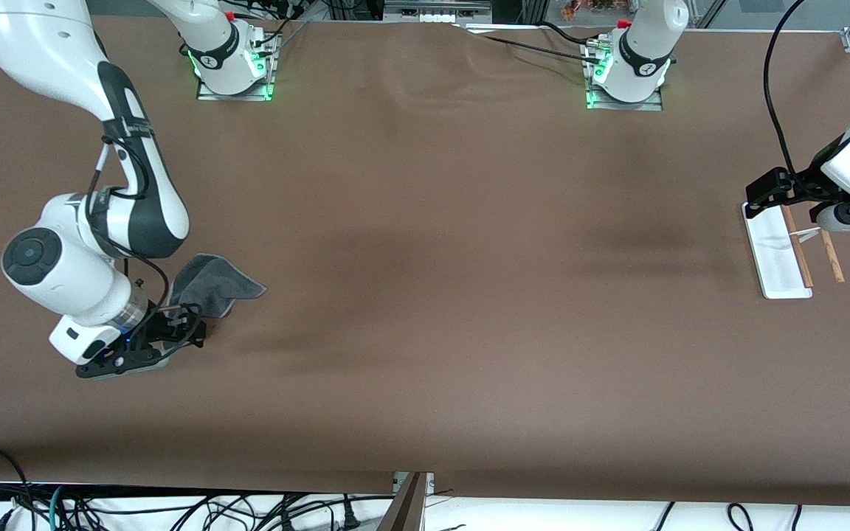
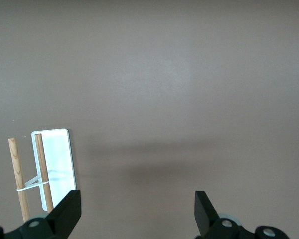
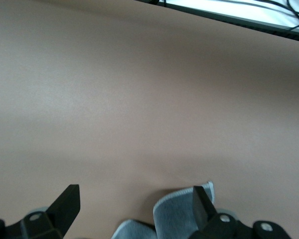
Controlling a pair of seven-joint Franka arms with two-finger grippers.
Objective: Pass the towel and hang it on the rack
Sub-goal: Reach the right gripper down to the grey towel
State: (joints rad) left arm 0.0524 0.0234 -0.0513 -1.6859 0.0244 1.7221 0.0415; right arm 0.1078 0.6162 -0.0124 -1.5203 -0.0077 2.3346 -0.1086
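The dark grey towel (image 1: 212, 284) lies crumpled on the brown table toward the right arm's end. My right gripper (image 1: 174, 333) is open, well above the towel's edge nearer the front camera. In the right wrist view the towel (image 3: 175, 215) with its light stitched edge shows between the open fingers, close to one fingertip (image 3: 202, 201). The rack (image 1: 778, 254) stands toward the left arm's end, with a white base and two wooden rods. My left gripper (image 1: 762, 193) is open and empty, over the rack's farther end. The left wrist view shows the rack (image 2: 57, 164) beside one fingertip (image 2: 70, 206).
The brown table cover (image 1: 440, 280) spans the view. Both arm bases (image 1: 233, 63) stand along the edge farthest from the front camera. Cables (image 1: 174, 509) hang below the table's nearest edge. A black cable (image 1: 770, 96) runs to the left arm.
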